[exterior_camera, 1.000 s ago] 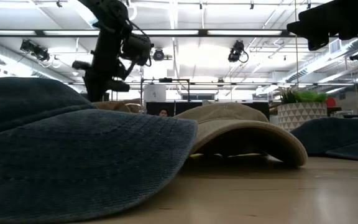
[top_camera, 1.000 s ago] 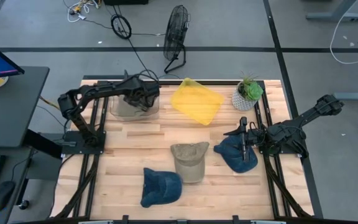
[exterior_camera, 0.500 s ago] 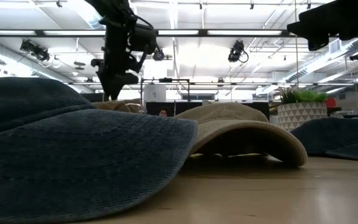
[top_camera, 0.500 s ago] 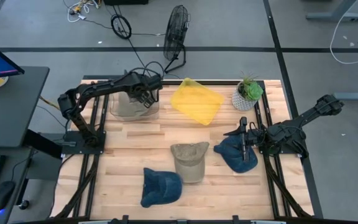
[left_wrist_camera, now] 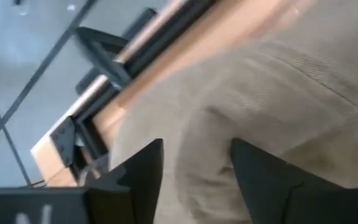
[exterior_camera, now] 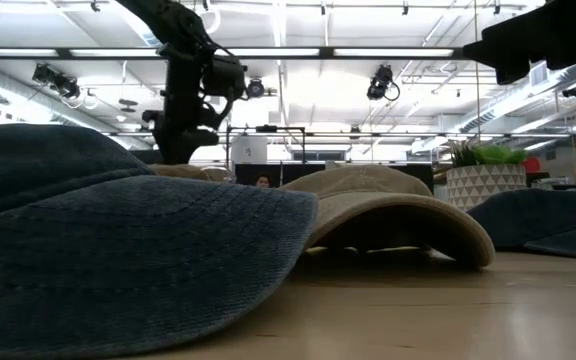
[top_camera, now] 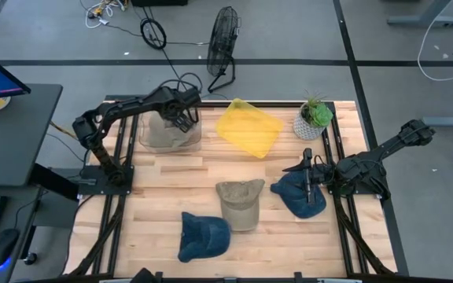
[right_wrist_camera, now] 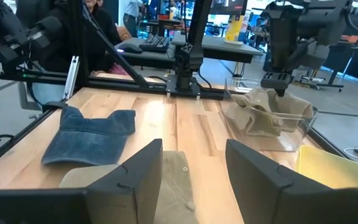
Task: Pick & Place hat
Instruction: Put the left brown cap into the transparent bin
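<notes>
Moved back a little: left end effector (top_camera: pixel 183 119), fingers apart, right over tan hat (top_camera: pixel 162 132) in bin (top_camera: pixel 196 138). Could snag cloth and pull it out.

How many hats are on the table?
4. A blue hat at the front, a tan hat in the middle, another blue hat under the right end effector, and a beige hat in the clear bin below the left end effector. More may be hidden.

Matt denim cap (top_camera: pixel 204 235), tan cloth cap (top_camera: pixel 239 202) (finely woven), pale wood table (top_camera: pixel 171 187).
</notes>
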